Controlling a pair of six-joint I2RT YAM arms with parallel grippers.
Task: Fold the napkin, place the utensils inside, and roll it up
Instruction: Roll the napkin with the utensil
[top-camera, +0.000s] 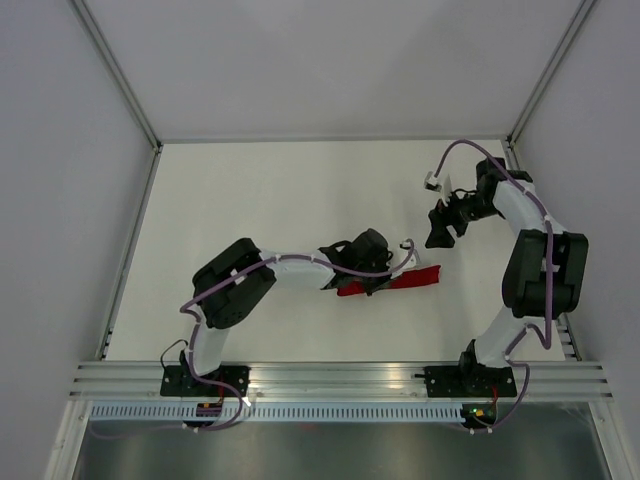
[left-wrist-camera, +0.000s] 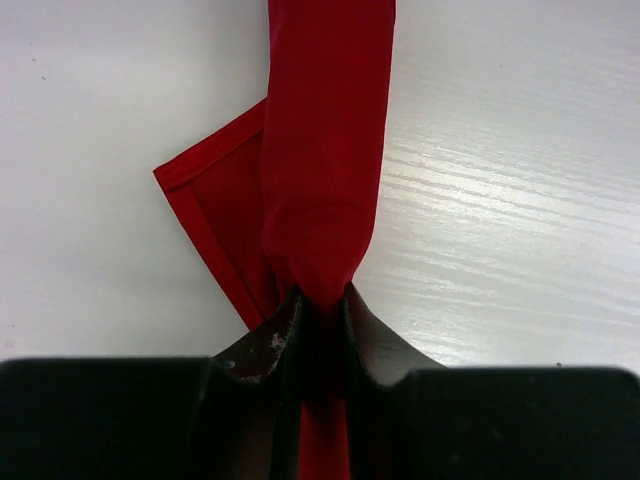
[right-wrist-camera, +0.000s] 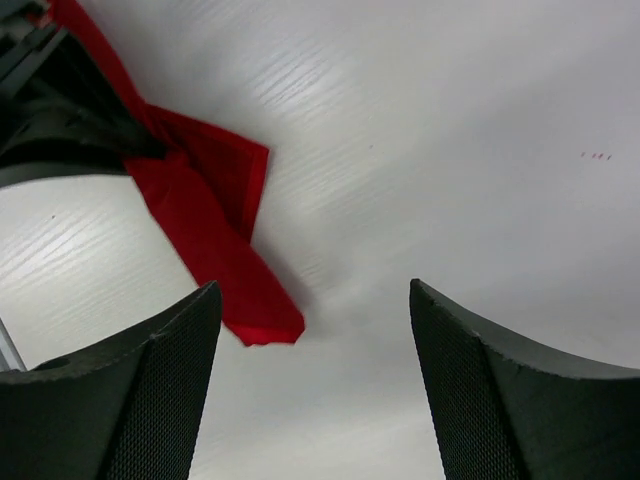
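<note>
The white worktop (top-camera: 280, 190) carries the red napkin (top-camera: 412, 278), rolled into a narrow strip just below the centre of the top view, one flat corner sticking out. My left hand (left-wrist-camera: 320, 298) is clamped near the middle of it. My right hand (right-wrist-camera: 315, 300), more to the upper right, stands wide apart and holds nothing.

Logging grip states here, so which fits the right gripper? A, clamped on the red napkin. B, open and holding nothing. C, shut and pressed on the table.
B: the right gripper stands wide open and empty; only the left gripper pinches the napkin.
</note>
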